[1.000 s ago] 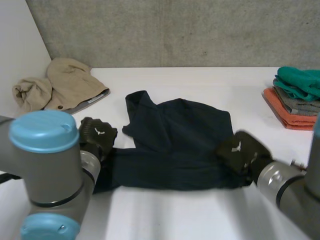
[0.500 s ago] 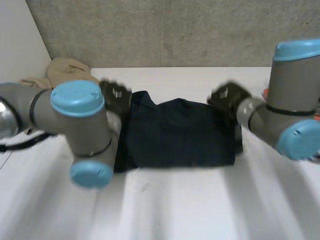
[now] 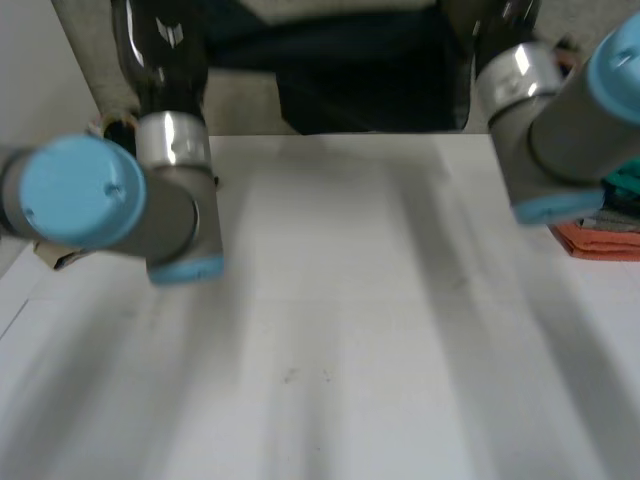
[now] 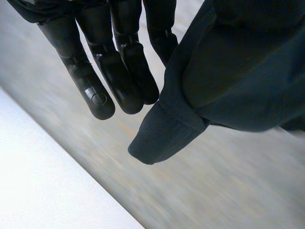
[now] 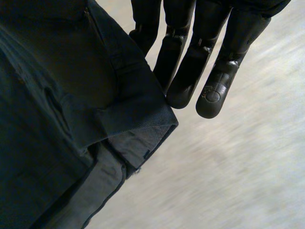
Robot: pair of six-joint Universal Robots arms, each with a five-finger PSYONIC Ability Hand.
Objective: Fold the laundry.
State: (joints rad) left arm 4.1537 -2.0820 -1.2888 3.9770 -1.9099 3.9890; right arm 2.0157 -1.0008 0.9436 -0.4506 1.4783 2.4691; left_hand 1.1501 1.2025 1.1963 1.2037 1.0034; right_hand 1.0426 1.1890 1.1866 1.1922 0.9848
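Observation:
A dark navy garment point(image 3: 365, 75) hangs in the air in front of the concrete wall, stretched between my two raised hands. My left hand point(image 3: 160, 45) holds its left edge; in the left wrist view the fingers point(image 4: 112, 67) are straight, and the garment point(image 4: 238, 71) is pinched beside them with a smooth hemmed corner hanging down. My right hand point(image 3: 500, 25) holds the right edge. In the right wrist view straight fingers point(image 5: 200, 57) lie against the garment point(image 5: 71, 95), whose hem and paler inner layer hang below them.
The white table point(image 3: 350, 320) lies bare below the garment. A folded stack of orange and teal cloth point(image 3: 605, 235) sits at the table's right edge. Part of a beige garment point(image 3: 55, 255) peeks out behind my left arm.
Both arms have swung up and away from me, lifting the navy garment off the table and into the air by the wall. Both hands have kept hold of its side edges.

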